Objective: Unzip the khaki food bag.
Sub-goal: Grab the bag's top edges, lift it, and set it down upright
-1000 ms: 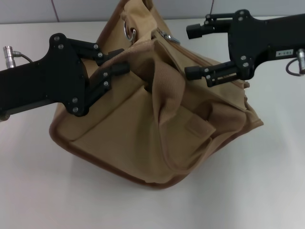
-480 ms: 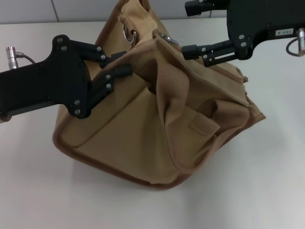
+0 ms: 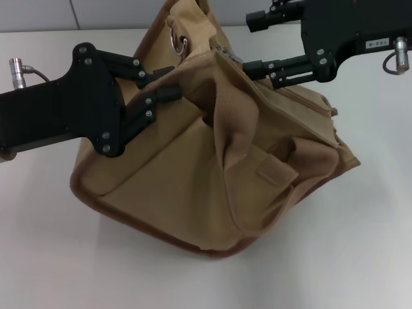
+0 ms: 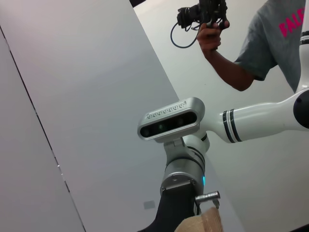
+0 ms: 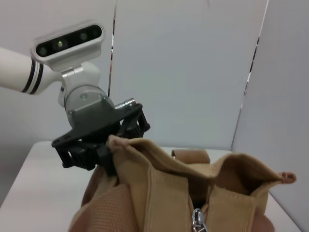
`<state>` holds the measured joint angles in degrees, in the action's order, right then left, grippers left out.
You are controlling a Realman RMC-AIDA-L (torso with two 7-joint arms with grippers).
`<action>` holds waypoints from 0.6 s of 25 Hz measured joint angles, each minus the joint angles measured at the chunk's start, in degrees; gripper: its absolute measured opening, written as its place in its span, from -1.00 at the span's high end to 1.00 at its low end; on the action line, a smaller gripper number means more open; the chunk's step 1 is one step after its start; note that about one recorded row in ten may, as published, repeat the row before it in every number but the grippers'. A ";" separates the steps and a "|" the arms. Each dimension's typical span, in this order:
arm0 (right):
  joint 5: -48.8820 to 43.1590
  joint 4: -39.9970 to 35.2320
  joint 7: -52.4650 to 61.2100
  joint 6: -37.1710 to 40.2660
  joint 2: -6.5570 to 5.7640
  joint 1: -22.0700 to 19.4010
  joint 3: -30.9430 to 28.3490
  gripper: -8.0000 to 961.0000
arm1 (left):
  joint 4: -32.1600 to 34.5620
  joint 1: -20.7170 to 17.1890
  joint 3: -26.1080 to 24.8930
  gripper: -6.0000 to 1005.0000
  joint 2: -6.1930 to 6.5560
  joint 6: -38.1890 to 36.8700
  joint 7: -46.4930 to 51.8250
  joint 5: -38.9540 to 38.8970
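The khaki food bag (image 3: 193, 174) sits slumped on the white table, with a webbing handle (image 3: 232, 122) draped over its front. Its silver zipper pull (image 3: 223, 49) lies on the top seam, and it also shows close up as the zipper pull (image 5: 197, 220) in the right wrist view. My left gripper (image 3: 164, 84) comes in from the left and is shut on the bag's top edge; the same left gripper (image 5: 104, 150) pinches that tan rim in the right wrist view. My right gripper (image 3: 254, 42) hangs open just right of the zipper pull, nothing between its fingers.
A metal ring (image 3: 176, 42) hangs at the bag's far top corner. Bare white table (image 3: 360, 244) surrounds the bag, with a grey wall behind. In the left wrist view a person (image 4: 256, 43) holding a camera stands beyond my right arm (image 4: 260, 121).
My right gripper has moved toward the far side of the table and a little left, up to the bag's top seam near the zipper pull. The left gripper keeps its hold.
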<state>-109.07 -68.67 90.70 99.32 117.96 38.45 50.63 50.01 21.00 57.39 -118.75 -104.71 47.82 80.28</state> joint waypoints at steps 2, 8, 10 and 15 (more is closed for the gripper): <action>-0.12 0.34 -0.02 -0.16 0.00 0.20 0.04 -0.66 | 0.00 0.10 0.00 0.80 0.00 0.00 0.00 0.00; -0.22 0.55 -0.53 -0.22 0.06 0.49 0.68 -0.41 | 0.00 0.31 0.00 0.81 0.01 0.00 0.00 0.00; -0.26 0.56 -0.57 -0.19 0.00 0.64 1.39 -0.30 | 0.01 0.37 0.00 0.80 0.01 0.00 0.00 -0.01; -1.98 0.45 -0.18 -0.31 0.11 1.22 3.69 0.01 | 0.00 0.61 0.00 0.80 0.01 0.02 0.04 -0.01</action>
<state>-111.05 -68.22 90.53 99.01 118.07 39.67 54.32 50.01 21.62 57.39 -118.74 -104.69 47.86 80.27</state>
